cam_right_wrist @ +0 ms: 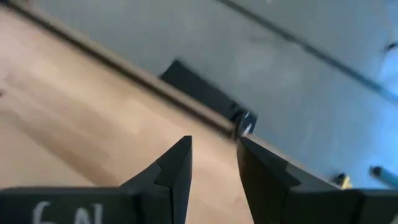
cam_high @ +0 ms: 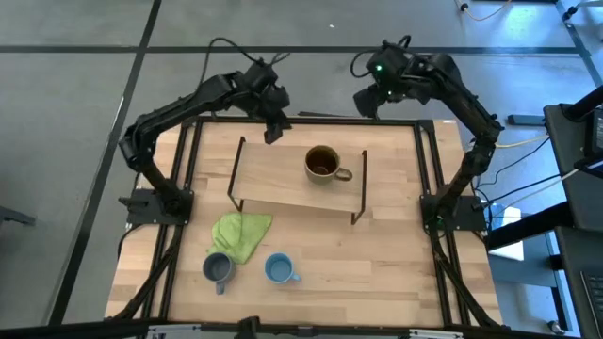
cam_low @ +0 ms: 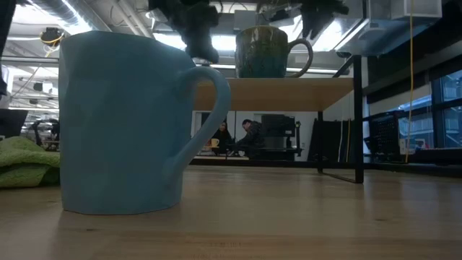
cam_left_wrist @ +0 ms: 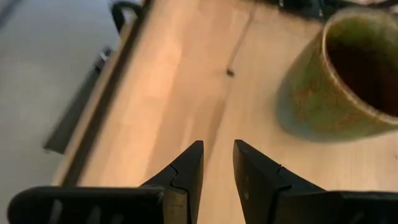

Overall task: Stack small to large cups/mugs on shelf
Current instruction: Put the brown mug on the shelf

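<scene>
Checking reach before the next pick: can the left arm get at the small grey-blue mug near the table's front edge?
Probably yes. The left gripper is empty, and nothing covers the small grey-blue mug; the lime-green cloth only lies beside it.

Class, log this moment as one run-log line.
olive-brown mug: on shelf | grey-blue mug, light-blue mug: on table | left gripper: open, near olive-brown mug | right gripper: open, table's far edge

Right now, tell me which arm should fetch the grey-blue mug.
Left, probably. The grey-blue mug sits on the table's left front beside the cloth, on the left pincer's side. The right pincer hangs beyond the shelf's far right, farther off.
</scene>
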`<state>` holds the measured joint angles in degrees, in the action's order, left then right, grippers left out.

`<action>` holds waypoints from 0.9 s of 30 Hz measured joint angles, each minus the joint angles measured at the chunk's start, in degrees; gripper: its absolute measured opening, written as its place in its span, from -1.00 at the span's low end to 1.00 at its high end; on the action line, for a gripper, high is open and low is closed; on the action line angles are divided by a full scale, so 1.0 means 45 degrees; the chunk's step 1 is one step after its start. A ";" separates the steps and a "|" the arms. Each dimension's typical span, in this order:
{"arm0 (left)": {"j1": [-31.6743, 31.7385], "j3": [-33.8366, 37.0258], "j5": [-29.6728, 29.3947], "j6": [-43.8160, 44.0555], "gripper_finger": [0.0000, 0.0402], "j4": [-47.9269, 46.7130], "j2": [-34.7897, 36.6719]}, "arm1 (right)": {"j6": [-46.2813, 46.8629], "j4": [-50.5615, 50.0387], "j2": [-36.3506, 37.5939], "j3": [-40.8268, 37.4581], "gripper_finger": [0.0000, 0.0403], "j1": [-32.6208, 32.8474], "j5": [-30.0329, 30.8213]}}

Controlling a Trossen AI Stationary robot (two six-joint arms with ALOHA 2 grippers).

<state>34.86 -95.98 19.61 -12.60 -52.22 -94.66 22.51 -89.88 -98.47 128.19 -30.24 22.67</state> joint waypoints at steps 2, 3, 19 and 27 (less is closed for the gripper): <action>0.0046 0.0032 0.0335 -0.0056 -0.59 -0.0364 -0.0391 | 0.0293 -0.0012 0.0239 -0.1186 -0.36 -0.0302 -0.0712; 0.0034 0.0047 0.0512 -0.0051 -0.59 -0.0325 -0.0518 | 0.0442 0.0002 0.0415 -0.1874 -0.36 -0.0416 -0.0779; -0.0311 0.0044 0.1020 -0.0226 -0.59 0.0193 -0.1205 | 0.4756 0.1870 0.4005 -0.8834 -0.36 0.1687 -0.3855; -0.0644 0.0034 0.0586 -0.0480 -0.59 0.0257 -0.1361 | 0.5601 0.2593 0.3656 -0.9275 -0.62 0.3195 -0.2753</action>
<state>31.97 -95.83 22.24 -14.76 -51.06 -100.79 47.71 -78.22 -82.02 86.46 -15.87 10.28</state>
